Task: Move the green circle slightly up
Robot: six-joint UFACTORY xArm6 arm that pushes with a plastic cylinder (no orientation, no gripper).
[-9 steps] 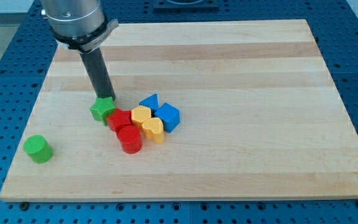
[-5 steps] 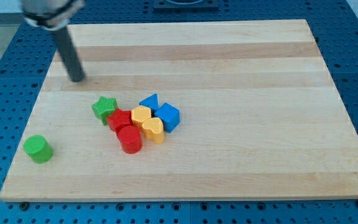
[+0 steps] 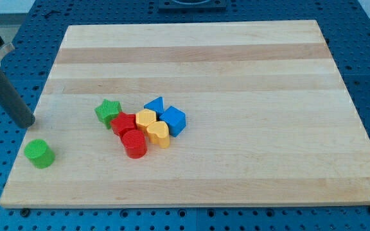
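The green circle [image 3: 40, 153] lies near the board's bottom-left corner, apart from the other blocks. My tip [image 3: 28, 122] is at the board's left edge, just above the green circle and a little to its left, not touching it. The rod rises toward the view's top left.
A cluster lies left of the board's middle: a green star [image 3: 108, 112], a red star [image 3: 124, 123], a red circle [image 3: 134, 144], a yellow hexagon [image 3: 146, 119], a yellow heart [image 3: 158, 133], a blue triangle [image 3: 154, 105] and a blue cube [image 3: 173, 120]. The wooden board [image 3: 236, 64] rests on a blue perforated table.
My tip has left the green star, swung to the view's upper left, then come down to the board's left edge above the green circle. No block has moved.
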